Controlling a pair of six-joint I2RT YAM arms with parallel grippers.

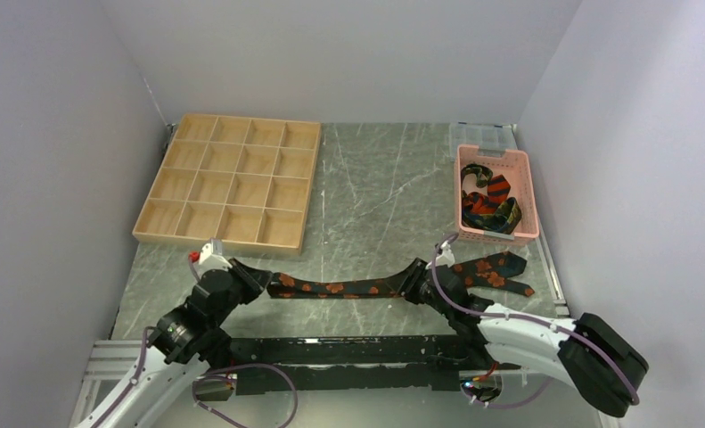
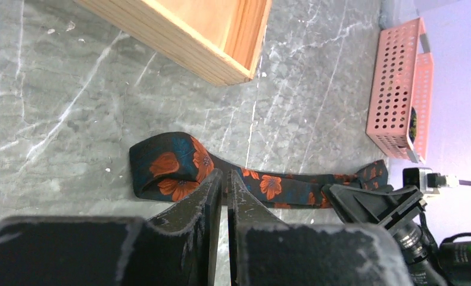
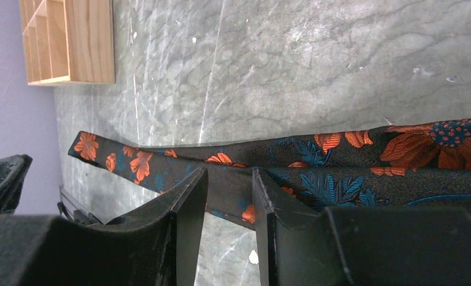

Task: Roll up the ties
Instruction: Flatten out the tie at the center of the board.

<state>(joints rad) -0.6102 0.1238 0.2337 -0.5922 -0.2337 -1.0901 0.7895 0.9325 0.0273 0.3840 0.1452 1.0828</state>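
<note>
One of the ties [image 1: 335, 288], black with orange flowers, lies stretched left to right across the marble table. Its left end is folded over into a short flat loop [image 2: 167, 167]. My left gripper [image 2: 224, 176] stands at that loop [image 1: 261, 278], jaws only a thin slit apart, table showing through and nothing pinched. My right gripper [image 1: 413, 283] is farther right along the tie. It is open [image 3: 230, 173], its fingertips over the tie's near edge [image 3: 340, 161], not closed on it. More ties [image 1: 489, 201], striped, lie bunched in the pink basket.
The pink slotted basket [image 1: 509, 160] stands at the back right [image 2: 393, 89]. A wooden compartment tray [image 1: 219, 239] sits at the back left, its corner close behind the folded end [image 2: 221, 36]. The tie's wide end [image 1: 500, 272] lies in front of the basket.
</note>
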